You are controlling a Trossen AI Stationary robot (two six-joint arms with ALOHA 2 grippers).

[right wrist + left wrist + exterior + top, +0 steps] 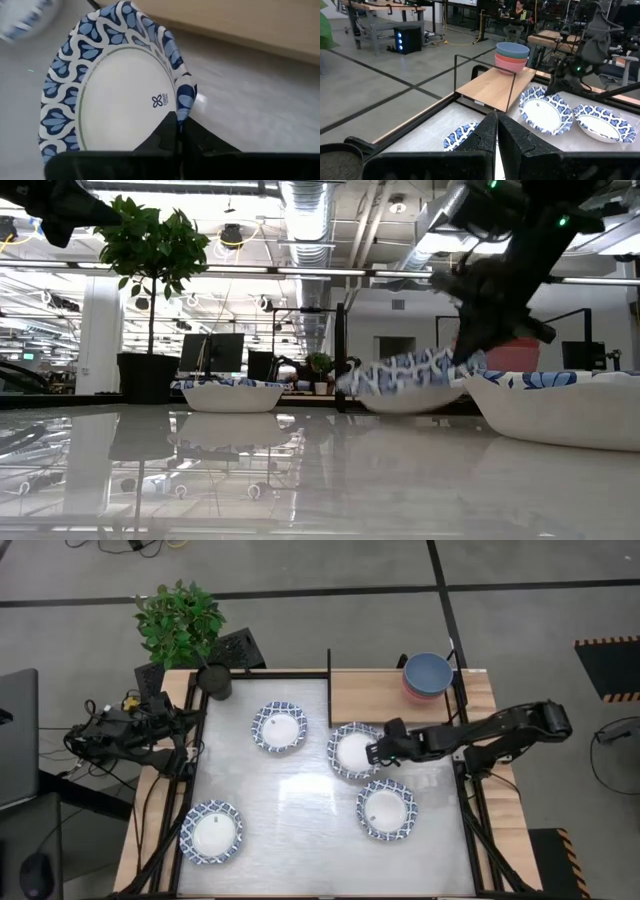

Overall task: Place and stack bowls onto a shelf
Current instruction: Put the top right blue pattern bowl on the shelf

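Four white bowls with blue patterned rims are on the glossy tabletop: one far left of centre (279, 727), one near left (211, 831), one near right (386, 808), and one at centre right (350, 750), on which my right gripper (376, 751) is shut. The wooden shelf (365, 697) lies at the far right edge. On it a blue bowl (428, 670) sits nested on an orange-red one, with a pink one (511, 62) beneath. My left gripper (496, 134) waits shut over the table's left edge, holding nothing. My right gripper pinches the centre-right bowl's patterned rim (186, 96) between its two fingers, on the bowl's right side, one finger inside the bowl and one outside. The fingers come slanting down from the table's right. The bowl (410, 378) is tilted, its held side raised and its opposite side low near the tabletop.
A potted plant (180, 620) in a dark round pot (214, 680) stands at the far left corner. Thin black posts (456, 75) frame the shelf's left end. The near-right bowl (560, 405) lies close beside the held one. Bare tabletop lies between the bowls in the middle.
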